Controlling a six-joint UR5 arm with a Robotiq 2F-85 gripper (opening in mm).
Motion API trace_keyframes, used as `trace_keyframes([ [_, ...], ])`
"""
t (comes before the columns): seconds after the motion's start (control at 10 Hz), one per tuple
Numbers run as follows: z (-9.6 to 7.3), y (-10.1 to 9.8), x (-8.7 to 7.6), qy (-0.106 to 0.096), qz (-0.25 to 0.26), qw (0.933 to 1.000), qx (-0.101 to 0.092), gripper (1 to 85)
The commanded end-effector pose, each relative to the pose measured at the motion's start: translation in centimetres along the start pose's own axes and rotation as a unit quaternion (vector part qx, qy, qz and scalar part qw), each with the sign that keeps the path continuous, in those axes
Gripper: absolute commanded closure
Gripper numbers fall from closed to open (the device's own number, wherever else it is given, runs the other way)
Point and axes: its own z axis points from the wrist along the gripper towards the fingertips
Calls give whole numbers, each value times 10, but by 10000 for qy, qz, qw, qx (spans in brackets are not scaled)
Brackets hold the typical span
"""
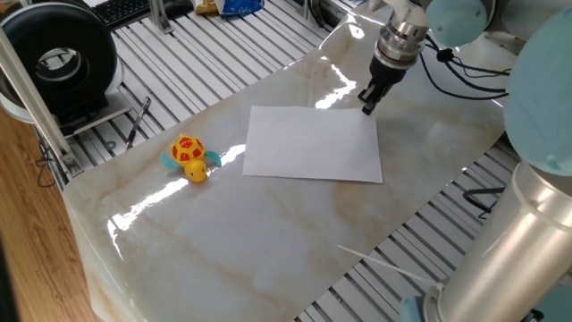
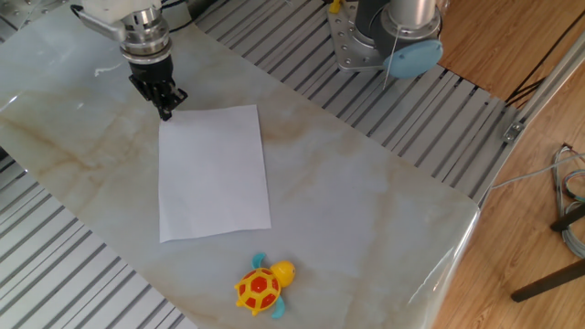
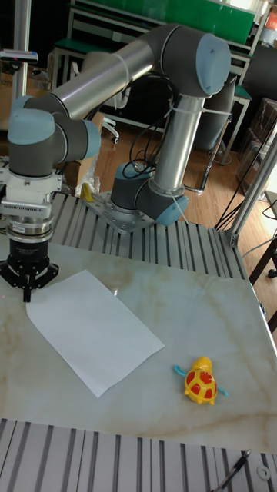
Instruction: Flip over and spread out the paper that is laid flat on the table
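Pointing straight down, the end effector (image 1: 367, 109) sits at one corner of the paper (image 1: 313, 143), its dark fingers drawn together into a narrow tip that meets the paper (image 1: 268, 233) right at the sheet's edge; that tip pinches the corner. In the other fixed view the end effector (image 2: 165, 114) stands just off the sheet's upper left corner, and in the tall view the end effector (image 3: 28, 293) hangs over the corner nearest the arm's wrist. The paper (image 2: 213, 171) lies flat and fully spread, white and blank, with only the corner at the end effector lifted slightly, roughly in the middle of the marble-patterned surface (image 2: 366, 201). In the tall view the paper (image 3: 94, 331) lies skewed, one corner pointing toward the near edge. A toy turtle (image 1: 189, 157) with a yellow body, red-orange shell and blue flippers rests on the same surface, well apart from the sheet and on the side away from the end effector. The turtle (image 2: 262, 286) appears below the sheet's short edge in the other fixed view, and the turtle (image 3: 202, 380) sits off to the right in the tall view.
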Motion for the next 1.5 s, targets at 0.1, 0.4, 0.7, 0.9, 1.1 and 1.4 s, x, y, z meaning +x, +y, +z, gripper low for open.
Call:
trace_keyframes([
  [0.1, -60, 16, 13, 138, -28, 9999, 59, 843],
  [0.4, -97, 37, 10, 111, 72, 9997, 186, 843],
  [0.7, -97, 36, 3, -34, -163, 9996, 210, 843],
  [0.9, -103, 24, 5, -103, -328, 9990, 290, 843],
  [1.1, -153, 23, 29, 212, -435, 9982, 344, 843],
  [1.4, -179, 36, 32, 192, -349, 9982, 456, 843],
])
